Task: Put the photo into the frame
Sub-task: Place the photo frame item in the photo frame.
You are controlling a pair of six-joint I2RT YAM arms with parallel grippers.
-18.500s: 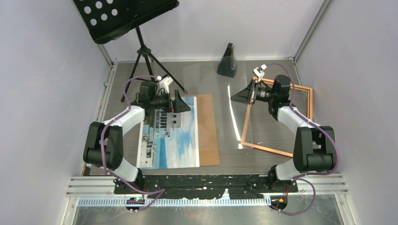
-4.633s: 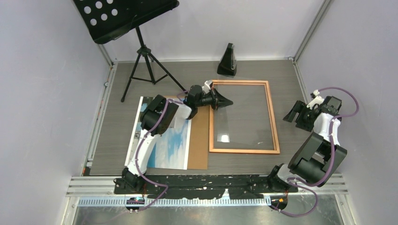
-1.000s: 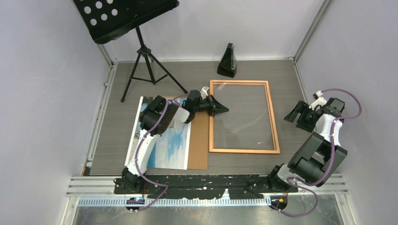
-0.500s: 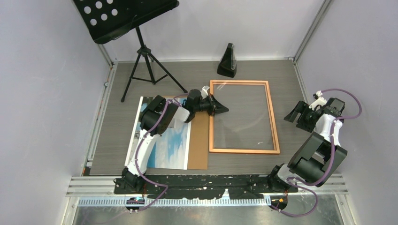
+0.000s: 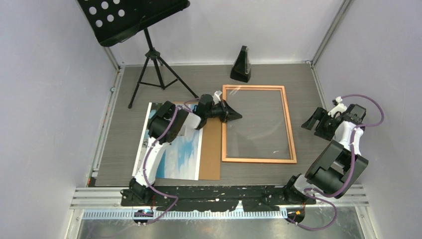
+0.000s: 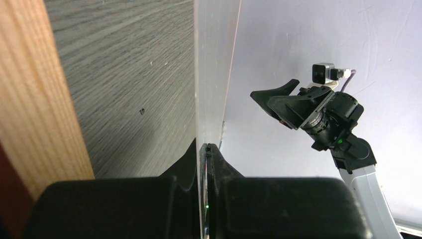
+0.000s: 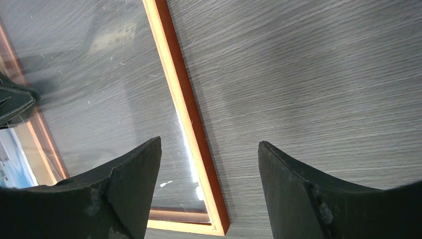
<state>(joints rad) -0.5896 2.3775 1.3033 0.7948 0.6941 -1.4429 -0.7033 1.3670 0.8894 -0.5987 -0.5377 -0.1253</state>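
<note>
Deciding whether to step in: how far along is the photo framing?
Done: the copper-orange wooden frame lies flat mid-table. In hand: the left pincer is shut on the thin clear pane at the frame's left rail; the right pincer hangs open, empty. Left: the white-bordered building photo lies on the brown backing board beside the frame, not inside it.

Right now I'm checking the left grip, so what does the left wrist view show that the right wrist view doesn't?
Left wrist only: the left gripper shut on the pane's edge, seen close, with the wall behind. Right wrist only: the frame's right rail and near corner, a sliver of the photo, and the right gripper open over the table. Both: frame, pane, table, and the other arm's gripper in the distance.
</note>
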